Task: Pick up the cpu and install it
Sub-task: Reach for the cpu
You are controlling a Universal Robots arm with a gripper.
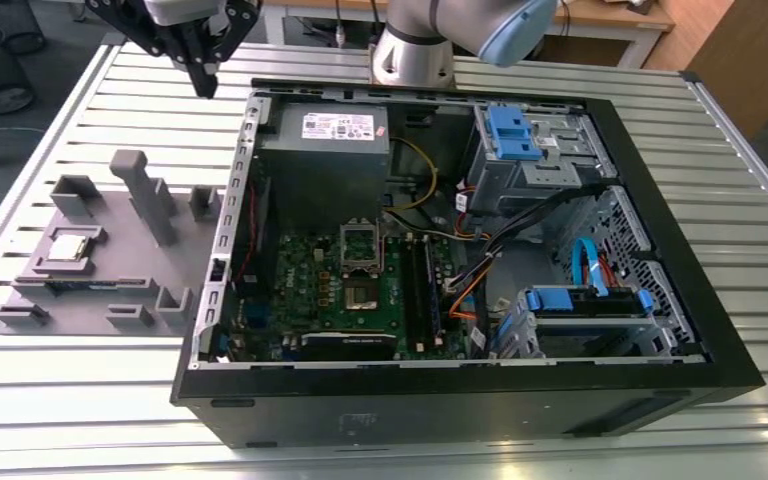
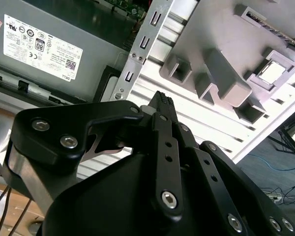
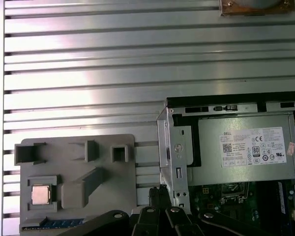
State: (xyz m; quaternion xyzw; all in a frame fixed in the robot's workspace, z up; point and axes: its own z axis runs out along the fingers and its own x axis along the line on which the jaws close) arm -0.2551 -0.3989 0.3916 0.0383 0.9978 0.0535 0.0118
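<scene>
**Position of the part.** The cpu [image 1: 71, 245] lies flat, metal top up, in a square pocket of the grey fixture [image 1: 97, 290]. The fixture rests on the counter [image 1: 91, 400] just outside the case [image 1: 424, 400], along the case wall nearest the board [image 1: 311, 290]. Inside the case, the socket [image 1: 361, 296] on the board appears to hold no chip. Installation is judged not yet begun.

**Gripper.** The gripper [image 1: 205, 88] hangs over the counter outside the case, near the corner that houses the power supply [image 1: 324, 130]. Its fingers are pressed together and pinch nothing. It is well apart from the cpu.

**Handling.** The cpu is judged light, rigid and fragile. The metal top is smooth and likely slippery, and the underside should not be scraped or loaded. Take hold at two opposite side edges, with the chip kept level. In the first wrist view, the pocket walls stand close around the cpu [image 3: 41, 194], so finger clearance looks tight. Whether the walls leave gaps for the fingers cannot be told.
</scene>
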